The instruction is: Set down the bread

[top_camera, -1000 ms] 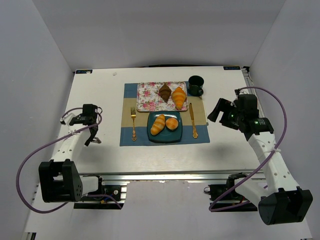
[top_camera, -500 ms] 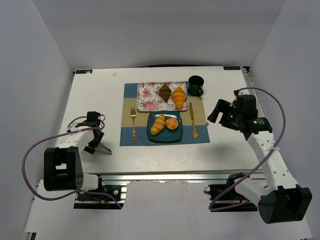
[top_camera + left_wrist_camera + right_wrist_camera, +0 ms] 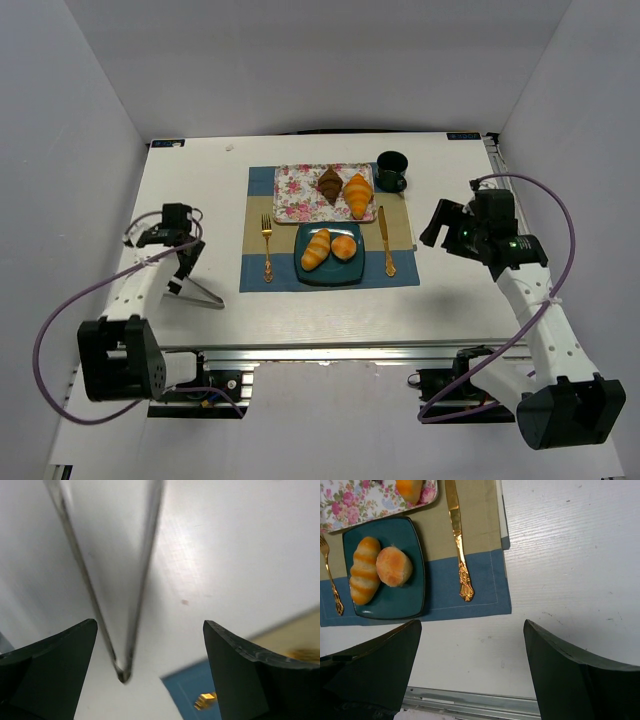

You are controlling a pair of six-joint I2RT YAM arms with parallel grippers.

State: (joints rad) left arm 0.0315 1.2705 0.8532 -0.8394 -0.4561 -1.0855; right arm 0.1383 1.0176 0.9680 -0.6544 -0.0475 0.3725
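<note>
Left tool (image 3: 183, 272) hangs well left of the plate (image 3: 330, 277), fingers spread wide over metal tongs (image 3: 136, 610) lying on the counter (image 3: 200, 180), pinching nothing. Both bread pieces sit on the plate: striped roll (image 3: 315, 249) on its left half, round bun (image 3: 343, 247) just beside it. They look light and squashy, though the crust is hard to judge from up here, so I'd pinch gently across the roll's middle. Fork (image 3: 267, 250) and knife (image 3: 385, 245) flank the plate closely, with open counter beyond. Right tool (image 3: 472, 625), well right of the plate, is spread and empty.

Roll (image 3: 364, 570) + bun (image 3: 394, 566) together on teal plate (image 3: 390, 604) — gold knife (image 3: 457, 545) beside.
</note>
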